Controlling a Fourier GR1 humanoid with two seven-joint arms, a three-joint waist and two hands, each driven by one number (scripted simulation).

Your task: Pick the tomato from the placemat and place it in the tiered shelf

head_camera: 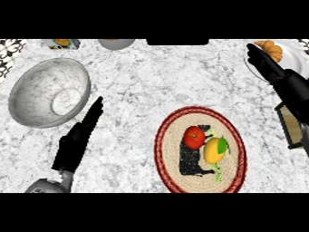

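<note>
While tomato (194, 137) lies on mat (170, 156), 5 o'clock | I see left hand (74, 146) straight-fingered, 8 | right hand (276, 74) same, 2

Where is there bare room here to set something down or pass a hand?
Bare marble: between the left hand and the placemat, and the middle stretch from the bowl to the plate. Crowded: the right edge, where the right hand overlaps the plate next to the tiered shelf.

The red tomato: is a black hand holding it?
No, the red tomato lies on the round woven placemat beside a yellow lemon.
</note>
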